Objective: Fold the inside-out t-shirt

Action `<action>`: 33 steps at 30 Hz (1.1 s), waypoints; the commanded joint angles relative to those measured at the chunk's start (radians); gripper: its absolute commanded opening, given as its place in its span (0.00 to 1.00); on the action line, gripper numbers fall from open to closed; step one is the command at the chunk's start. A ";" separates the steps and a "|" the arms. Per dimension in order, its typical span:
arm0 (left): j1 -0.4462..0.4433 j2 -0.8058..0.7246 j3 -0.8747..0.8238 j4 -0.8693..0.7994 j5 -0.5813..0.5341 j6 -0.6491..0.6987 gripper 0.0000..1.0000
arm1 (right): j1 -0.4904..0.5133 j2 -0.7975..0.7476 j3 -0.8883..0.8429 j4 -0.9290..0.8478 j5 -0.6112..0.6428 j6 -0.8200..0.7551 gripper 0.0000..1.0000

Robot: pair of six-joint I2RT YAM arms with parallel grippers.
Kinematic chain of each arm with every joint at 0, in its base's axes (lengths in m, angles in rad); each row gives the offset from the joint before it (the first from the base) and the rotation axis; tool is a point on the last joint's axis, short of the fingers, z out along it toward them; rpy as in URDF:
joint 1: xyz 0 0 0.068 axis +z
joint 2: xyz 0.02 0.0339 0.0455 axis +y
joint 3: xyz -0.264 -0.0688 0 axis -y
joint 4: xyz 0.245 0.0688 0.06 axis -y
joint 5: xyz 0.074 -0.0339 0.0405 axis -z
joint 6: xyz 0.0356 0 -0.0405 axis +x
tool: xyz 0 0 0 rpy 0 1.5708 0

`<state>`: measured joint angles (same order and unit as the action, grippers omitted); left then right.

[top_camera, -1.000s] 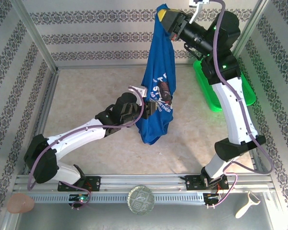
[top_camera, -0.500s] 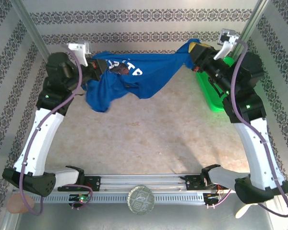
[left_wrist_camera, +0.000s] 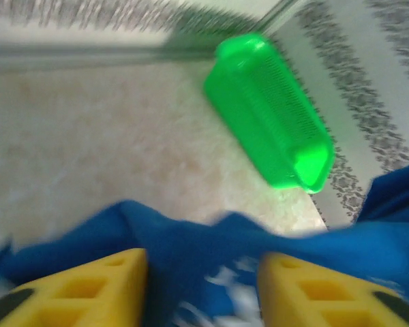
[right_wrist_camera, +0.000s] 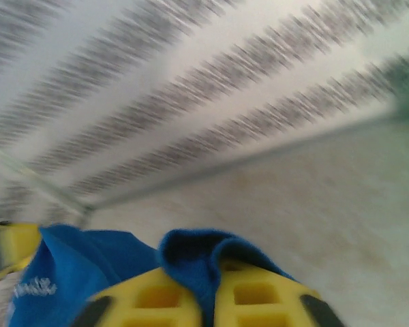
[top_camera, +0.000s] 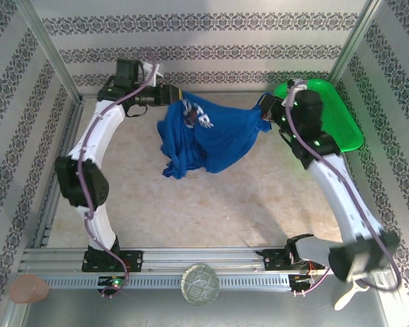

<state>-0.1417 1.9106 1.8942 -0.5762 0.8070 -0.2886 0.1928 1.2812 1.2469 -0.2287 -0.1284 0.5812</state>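
Both claws are above the worktop's far edge, top view: inside-out t-shirt sags onto it between left claw and right claw, so laydown has begun. Left wrist: fingers parted, cloth loose between. Right wrist: fingers clenched on a shirt fold.

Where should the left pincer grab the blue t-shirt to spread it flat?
On the t-shirt, take the bunched corner drooping at its near left, coming from the left: the right pincer pinches the opposite end, so pulling there should flatten the sag.
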 commanded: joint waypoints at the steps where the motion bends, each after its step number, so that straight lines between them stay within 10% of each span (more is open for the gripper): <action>1: 0.012 0.005 0.002 0.004 -0.038 -0.078 0.56 | -0.053 0.166 0.014 -0.059 0.098 -0.026 0.62; 4: 0.009 -0.069 -0.129 0.084 -0.095 -0.143 0.65 | -0.033 0.178 0.012 -0.101 0.137 -0.071 0.74; 14: -0.134 -0.346 -0.731 0.322 -0.328 -0.228 0.75 | 0.272 0.181 -0.172 0.006 -0.056 -0.211 0.68; 28: -0.211 -0.041 -0.564 0.265 -0.527 -0.155 0.77 | 0.347 0.636 0.046 -0.005 -0.064 -0.233 0.64; 30: -0.210 0.001 -0.545 0.268 -0.511 -0.157 0.77 | 0.343 0.682 0.072 -0.012 -0.070 -0.225 0.56; 33: -0.210 0.067 -0.513 0.267 -0.480 -0.159 0.62 | 0.316 0.702 0.083 -0.014 -0.090 -0.205 0.19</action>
<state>-0.3523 1.9251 1.3476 -0.3164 0.3206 -0.4664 0.5339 1.9648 1.3029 -0.2321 -0.1913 0.3660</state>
